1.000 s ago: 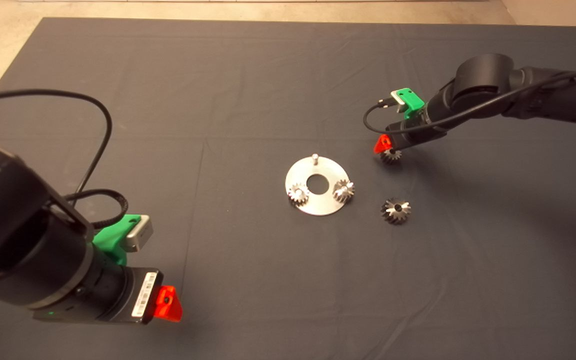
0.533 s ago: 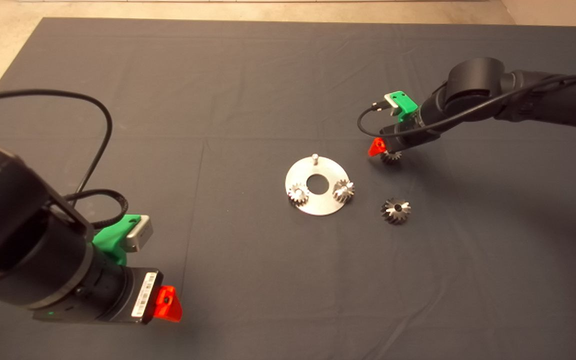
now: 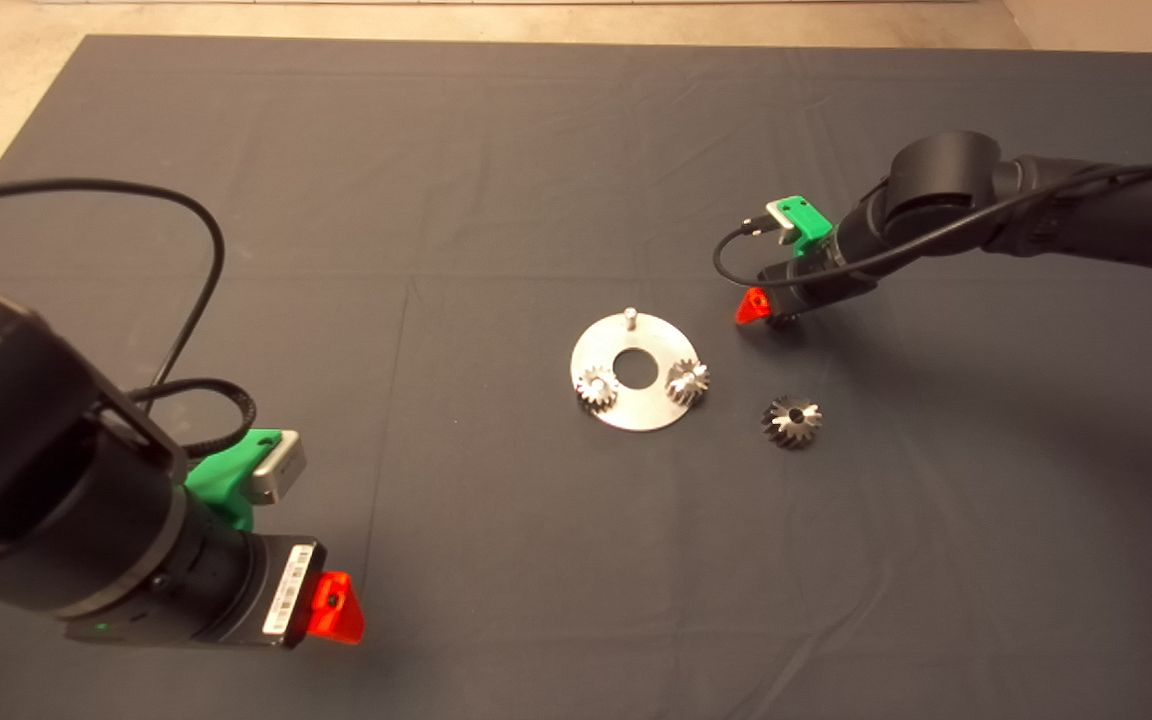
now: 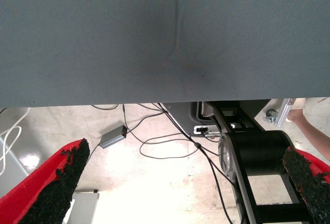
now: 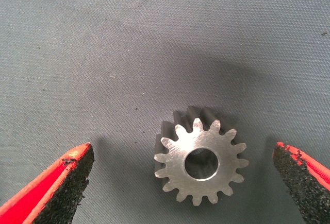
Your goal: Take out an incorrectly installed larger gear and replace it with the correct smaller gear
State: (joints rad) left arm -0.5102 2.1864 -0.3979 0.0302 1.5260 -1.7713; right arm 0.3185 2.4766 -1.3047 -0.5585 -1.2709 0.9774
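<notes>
The smaller gear (image 5: 178,157), dull grey with short straight teeth and a round hole, lies flat on the mat between the wide-apart fingers of my right gripper (image 5: 183,165). Neither pad touches it. In the head view this open gripper (image 3: 766,310) hangs right of the round steel plate (image 3: 626,412) and covers nearly all of that gear. The larger gear (image 3: 792,421), with flared shiny teeth, rests loose on the mat to the right of the plate. My left gripper (image 3: 336,608) is parked at the lower left, open and holding nothing.
The plate carries two shiny small gears (image 3: 597,386) (image 3: 688,381) and a bare upright peg (image 3: 628,316) at its far edge. The right arm's cable (image 3: 726,262) loops beside the wrist. The left wrist view shows the mat's edge and the floor with cables.
My right gripper has dropped lower and shifted slightly left over the smaller gear, which now shows much less in the head view. The left arm, plate and larger gear have stayed put.
</notes>
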